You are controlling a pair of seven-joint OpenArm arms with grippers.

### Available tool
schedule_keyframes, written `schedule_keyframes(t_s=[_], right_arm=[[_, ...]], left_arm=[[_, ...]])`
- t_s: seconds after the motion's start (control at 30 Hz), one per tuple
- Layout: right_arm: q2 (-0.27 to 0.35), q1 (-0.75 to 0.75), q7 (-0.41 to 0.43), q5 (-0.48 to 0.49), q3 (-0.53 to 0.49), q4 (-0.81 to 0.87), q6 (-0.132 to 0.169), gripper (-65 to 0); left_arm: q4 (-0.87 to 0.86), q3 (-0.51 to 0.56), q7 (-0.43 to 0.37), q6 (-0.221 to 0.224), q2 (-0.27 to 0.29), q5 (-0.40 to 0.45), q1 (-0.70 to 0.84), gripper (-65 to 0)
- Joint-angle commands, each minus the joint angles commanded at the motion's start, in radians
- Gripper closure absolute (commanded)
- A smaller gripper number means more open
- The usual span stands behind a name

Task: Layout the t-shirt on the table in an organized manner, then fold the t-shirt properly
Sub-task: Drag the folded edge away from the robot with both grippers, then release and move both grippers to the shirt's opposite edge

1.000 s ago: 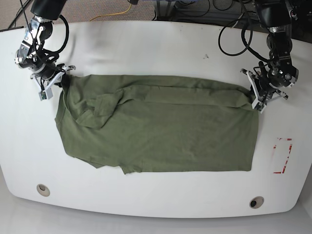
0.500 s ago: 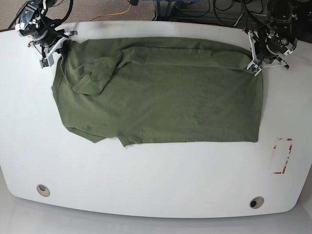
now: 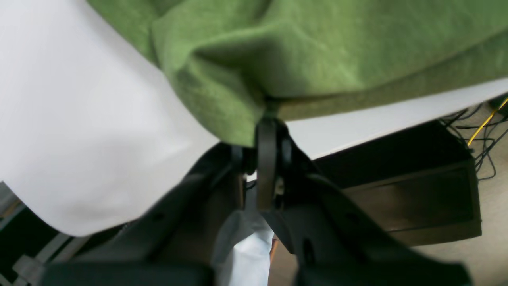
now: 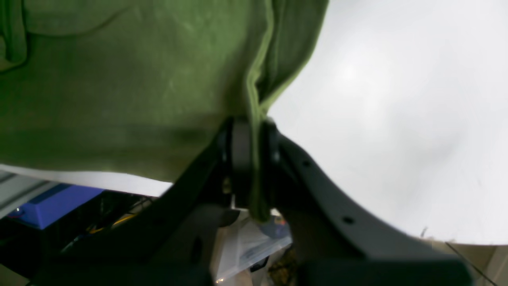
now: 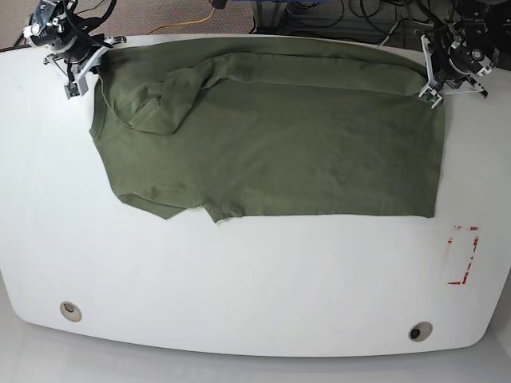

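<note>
- My left end effector [image 5: 435, 80] and right end effector [image 5: 84, 68] each pinch a far corner of the t-shirt [image 5: 271, 136].
- Layout step: next, lower it flat onto the surface [image 5: 239, 279] (one sleeve looks bunched).

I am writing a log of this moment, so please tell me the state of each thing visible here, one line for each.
t-shirt: spread mostly flat, one sleeve folded over, held at two far corners.
left end effector: shut on the t-shirt.
right end effector: shut on the t-shirt.
table: bare in front of the t-shirt except for red tape marks.
</note>
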Motion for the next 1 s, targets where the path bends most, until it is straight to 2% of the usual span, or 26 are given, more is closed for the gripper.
schedule_keyframes(t_s=[0.17, 0.27, 0.4, 0.57, 0.73, 0.9, 1.0], right_arm=[[0.0, 0.0, 0.0, -0.002, 0.0, 0.0, 0.0, -30.4], [0.0, 0.002, 0.0, -0.002, 0.003, 0.021, 0.0, -38.4], [0.0, 0.002, 0.0, -0.002, 0.041, 0.064, 0.0, -39.0], [0.009, 0.006, 0.0, -0.002, 0.084, 0.124, 0.0, -39.2], [0.055, 0.081, -0.021, 0.0, 0.072, 0.144, 0.0, -39.3], [0.086, 0.213, -0.068, 0.0, 0.064, 0.124, 0.0, -39.3], [0.115, 0.301, -0.069, -0.002, 0.037, 0.08, 0.0, -39.3]], left_arm=[[0.005, -0.014, 0.017, 0.0, -0.003, 0.0, -0.002, -23.3], [0.005, -0.029, 0.018, 0.0, -0.017, -0.003, -0.003, -30.1], [0.015, -0.035, 0.02, 0.0, -0.029, -0.003, -0.003, -31.8], [0.051, -0.084, 0.02, 0.0, -0.072, -0.006, -0.012, -35.6], [0.052, -0.091, 0.025, 0.0, -0.132, -0.037, -0.091, -36.4], [0.052, -0.087, 0.106, 0.0, -0.172, -0.04, -0.232, -36.4], [0.051, -0.087, 0.141, 0.0, -0.172, -0.037, -0.322, -36.4]])
